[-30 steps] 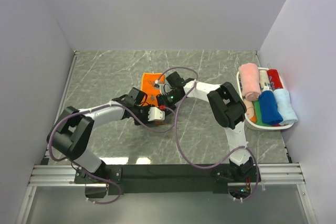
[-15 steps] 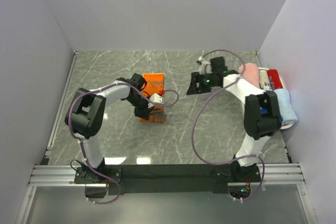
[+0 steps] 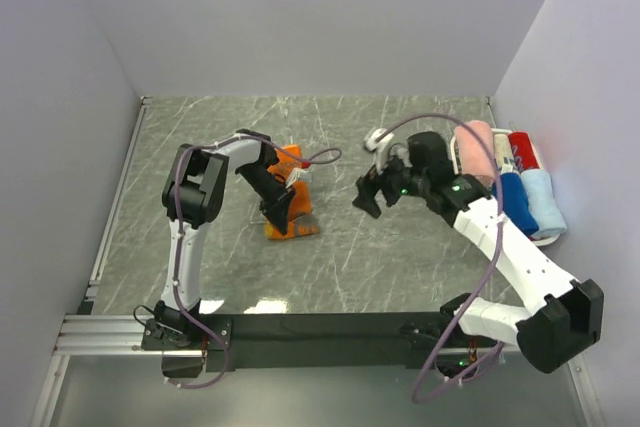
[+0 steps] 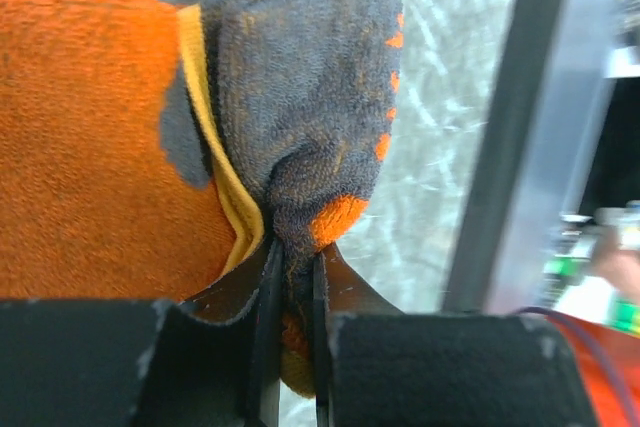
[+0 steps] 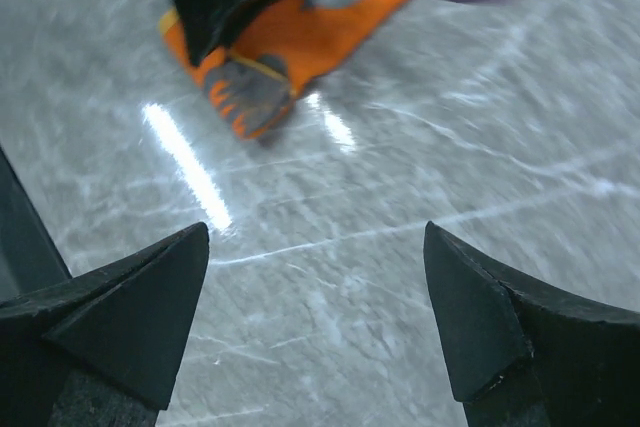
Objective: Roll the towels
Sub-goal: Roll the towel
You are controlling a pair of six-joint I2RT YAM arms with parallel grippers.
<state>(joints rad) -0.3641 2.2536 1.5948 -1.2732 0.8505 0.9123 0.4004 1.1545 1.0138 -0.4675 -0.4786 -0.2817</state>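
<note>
While the grey-and-orange towel (image 3: 294, 230) lay mid-table (image 3: 200, 147), it was largely hidden from above by the left arm, and no lettering could be read. Its grey corner was pinched in the nearly closed left gripper (image 4: 293, 272). The right gripper (image 5: 315, 237) was spread wide, nothing held, view blurred. Rolled towels (image 3: 512, 205) were stacked in the basket (image 3: 457, 152).

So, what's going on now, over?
Left gripper shut on orange towel, pinching its folded edge. Right gripper open, empty, over the table. Nothing in the way.
</note>
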